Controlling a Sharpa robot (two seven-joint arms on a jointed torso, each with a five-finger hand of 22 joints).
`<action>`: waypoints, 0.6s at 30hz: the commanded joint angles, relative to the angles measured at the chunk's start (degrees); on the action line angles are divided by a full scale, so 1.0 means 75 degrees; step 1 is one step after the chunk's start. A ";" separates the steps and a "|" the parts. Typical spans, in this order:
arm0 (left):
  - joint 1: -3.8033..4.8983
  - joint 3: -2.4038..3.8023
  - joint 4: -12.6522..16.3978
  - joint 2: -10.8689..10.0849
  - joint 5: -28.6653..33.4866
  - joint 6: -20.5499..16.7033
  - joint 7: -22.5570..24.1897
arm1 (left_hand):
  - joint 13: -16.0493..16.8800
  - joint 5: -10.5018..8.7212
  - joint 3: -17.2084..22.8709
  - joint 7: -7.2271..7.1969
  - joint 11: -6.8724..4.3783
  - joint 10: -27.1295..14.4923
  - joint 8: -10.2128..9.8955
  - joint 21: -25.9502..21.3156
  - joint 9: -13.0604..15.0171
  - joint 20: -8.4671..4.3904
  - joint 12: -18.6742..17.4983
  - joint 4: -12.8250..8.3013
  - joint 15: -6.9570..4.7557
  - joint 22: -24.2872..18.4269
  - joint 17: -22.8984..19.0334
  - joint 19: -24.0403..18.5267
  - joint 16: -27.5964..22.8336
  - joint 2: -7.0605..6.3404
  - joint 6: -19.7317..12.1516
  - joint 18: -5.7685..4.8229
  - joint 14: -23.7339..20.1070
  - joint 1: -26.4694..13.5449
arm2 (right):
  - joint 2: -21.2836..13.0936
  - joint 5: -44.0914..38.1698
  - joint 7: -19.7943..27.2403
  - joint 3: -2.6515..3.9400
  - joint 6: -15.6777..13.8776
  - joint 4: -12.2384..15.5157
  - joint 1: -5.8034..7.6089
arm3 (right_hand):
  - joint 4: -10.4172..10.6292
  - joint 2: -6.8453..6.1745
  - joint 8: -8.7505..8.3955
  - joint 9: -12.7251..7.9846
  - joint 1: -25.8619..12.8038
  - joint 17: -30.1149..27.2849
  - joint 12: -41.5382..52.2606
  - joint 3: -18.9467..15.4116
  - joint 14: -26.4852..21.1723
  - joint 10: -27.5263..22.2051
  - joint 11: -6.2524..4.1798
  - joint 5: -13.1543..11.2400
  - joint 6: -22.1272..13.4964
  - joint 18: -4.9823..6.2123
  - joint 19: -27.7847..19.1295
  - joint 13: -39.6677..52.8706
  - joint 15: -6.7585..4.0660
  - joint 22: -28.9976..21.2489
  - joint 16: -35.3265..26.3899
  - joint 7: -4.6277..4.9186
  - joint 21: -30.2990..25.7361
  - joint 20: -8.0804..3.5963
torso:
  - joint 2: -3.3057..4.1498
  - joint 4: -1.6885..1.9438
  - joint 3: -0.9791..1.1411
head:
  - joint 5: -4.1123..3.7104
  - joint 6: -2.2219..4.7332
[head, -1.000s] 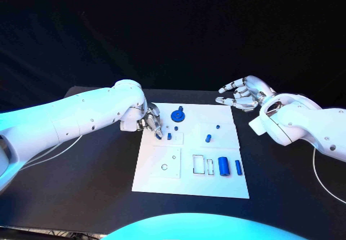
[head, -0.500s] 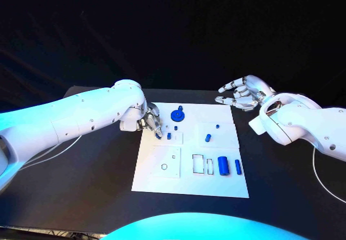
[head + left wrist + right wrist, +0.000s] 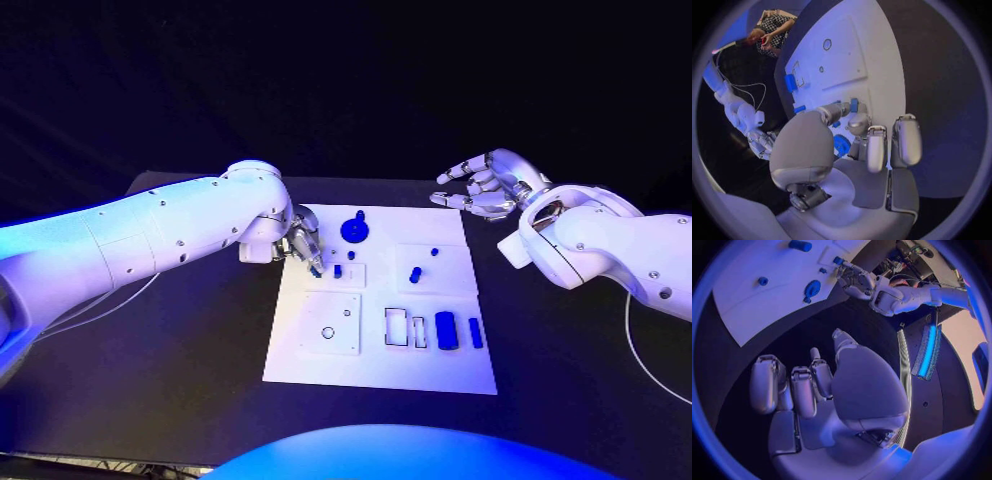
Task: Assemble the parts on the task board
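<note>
We see the black table (image 3: 173, 380) with the white task board (image 3: 378, 375) mid-surface, dark backdrop behind. Left hand (image 3: 302, 243) pinches a small blue part (image 3: 317, 268) at the board's left edge. Right hand (image 3: 483, 187) hangs fingers apart, empty, off the board's far right corner.

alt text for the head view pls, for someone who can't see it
The robot's left hand reaches over the left edge of a white task board on a black table, its fingertips at a small blue part there. The right hand hovers with spread fingers, holding nothing, past the board's far right corner. More blue parts, including a round disc, sit on the board.
</note>
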 commanded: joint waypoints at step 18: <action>-0.0087 -0.0049 0.0192 -0.0072 -0.0152 -0.0094 -0.0037 | 0.0357 -0.0061 0.0520 -0.0380 -0.0081 0.0219 -0.0010 0.0044 0.0867 -0.0088 0.0286 -0.0696 -0.0117 0.0025 0.1968 0.0070 0.0026 -0.0005 0.0532 -0.0096 0.0795 -0.0355 | -0.0014 -0.0088 0.0114 0.0002 0.0070 0.0020 -0.0005 | -0.0018 -0.0001 0.0053 -0.0017 -0.0061 0.1321 -0.0032 -0.0037 0.0645 -0.0048 -0.0003 0.0042 0.0004 0.0134 -0.0037 0.0439 -0.0042 0.0864 -0.0051 -0.0002 -0.0043 -0.0020 | 0.0000 0.0000 -0.0004 | -0.0019 0.0014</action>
